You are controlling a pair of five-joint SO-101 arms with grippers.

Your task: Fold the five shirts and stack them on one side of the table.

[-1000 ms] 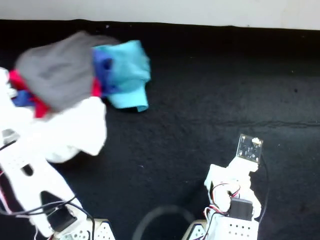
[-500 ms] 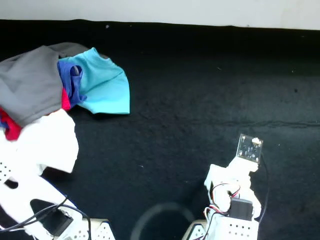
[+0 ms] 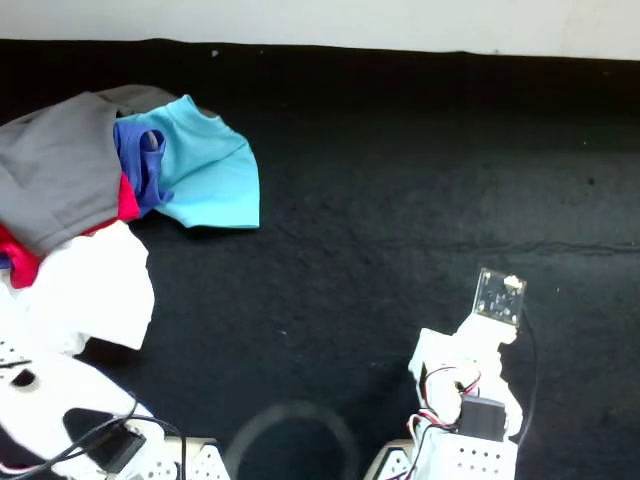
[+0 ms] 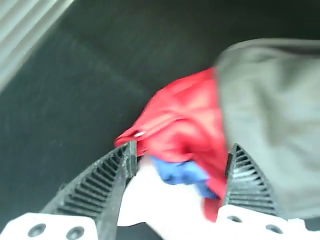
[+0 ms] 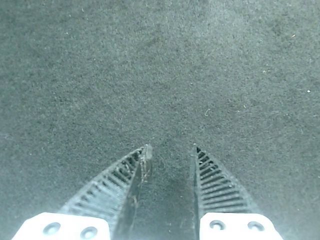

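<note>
A loose heap of shirts lies at the table's far left. A grey shirt [image 3: 60,170] is on top, with a teal shirt [image 3: 210,175] spread out to its right. A blue shirt [image 3: 140,165] and a red one [image 3: 20,262] peek out between them, and a white shirt [image 3: 90,285] lies at the near side. My left gripper [image 4: 182,157] is open over the heap's edge, with red cloth [image 4: 185,120], blue cloth [image 4: 182,172] and white cloth between its fingers. The grey shirt [image 4: 270,110] lies beside it. My right gripper [image 5: 170,150] hangs open over bare black tabletop.
The black cloth-covered table [image 3: 420,180] stretches from the heap to the right edge. The left arm [image 3: 45,400] stands at the near left corner and the right arm [image 3: 470,375] at the near right. A pale wall runs along the far edge.
The heap has shifted left and settled, the teal shirt now spread flatter. The left arm has drawn back toward the near left corner. The right arm has not moved.
</note>
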